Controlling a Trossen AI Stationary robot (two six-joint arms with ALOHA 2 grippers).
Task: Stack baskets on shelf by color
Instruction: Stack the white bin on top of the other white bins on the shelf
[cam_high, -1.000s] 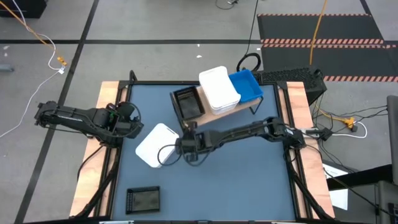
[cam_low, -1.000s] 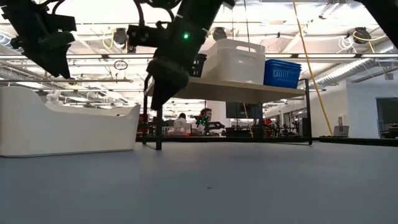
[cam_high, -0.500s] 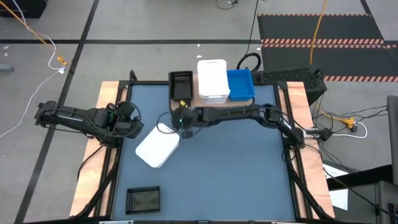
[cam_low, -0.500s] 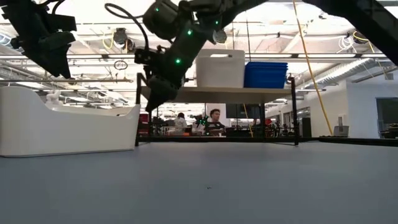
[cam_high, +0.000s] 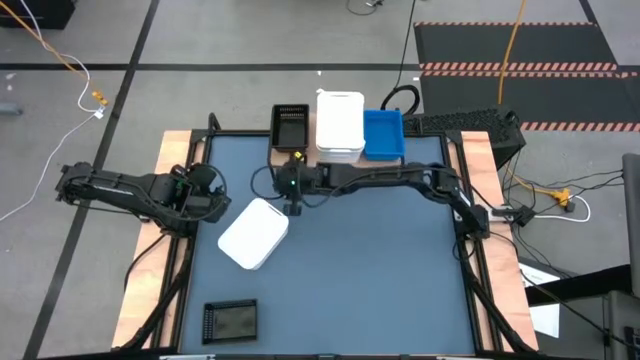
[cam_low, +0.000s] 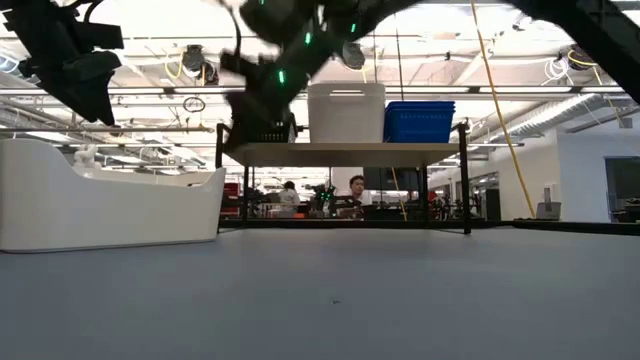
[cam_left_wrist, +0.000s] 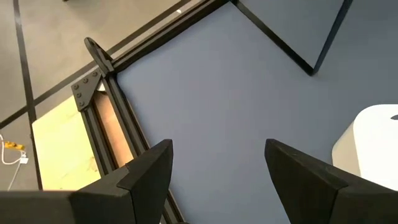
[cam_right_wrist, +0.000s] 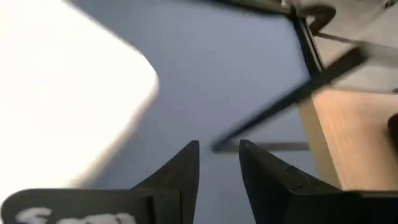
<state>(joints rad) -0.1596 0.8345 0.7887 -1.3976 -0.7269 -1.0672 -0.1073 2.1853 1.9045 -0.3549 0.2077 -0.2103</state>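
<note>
The right pincer (cam_high: 293, 207), fingers narrowly parted and seemingly empty, hangs just before the light-wood shelf (cam_low: 340, 152) at the counter's far edge. The shelf bears perforated black (cam_high: 290, 127), white (cam_high: 340, 124) and blue baskets (cam_high: 384, 134). The left pincer (cam_left_wrist: 217, 168) waits released near the left edge.

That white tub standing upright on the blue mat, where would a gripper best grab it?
Probably by its rim or a short end wall, coming from above. The white basket stands upright and skewed on the mat, so its open top and dipped rim show; its body looks too wide for the fingers. The right gripper hangs closest.
</note>
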